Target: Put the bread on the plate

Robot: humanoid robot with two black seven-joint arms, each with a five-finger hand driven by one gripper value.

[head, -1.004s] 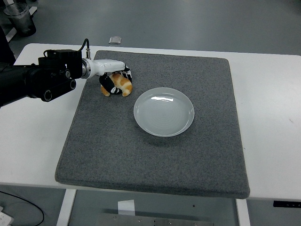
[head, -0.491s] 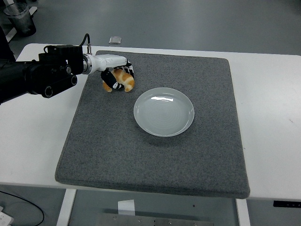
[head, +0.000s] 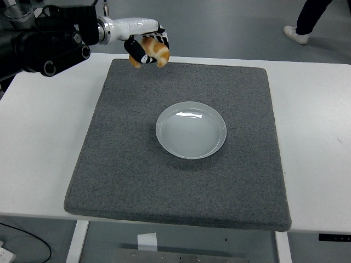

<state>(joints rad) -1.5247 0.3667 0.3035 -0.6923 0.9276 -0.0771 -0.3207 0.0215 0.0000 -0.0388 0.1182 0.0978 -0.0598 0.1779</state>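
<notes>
My left hand (head: 147, 48) is shut on a golden-brown piece of bread (head: 154, 51) and holds it in the air above the far left edge of the grey mat (head: 131, 164). The white round plate (head: 191, 130) sits empty in the middle of the mat, to the right of and nearer than the hand. The black left arm (head: 44, 44) comes in from the upper left. The right arm is out of view.
The mat covers most of the white table (head: 318, 126). A person's leg and shoe (head: 299, 30) show on the floor at the top right. A bin (head: 19, 16) stands on the floor at the top left.
My left hand has lifted the bread off the mat and carried it up and slightly right, from beside the plate's upper left to high over the mat's far edge.
</notes>
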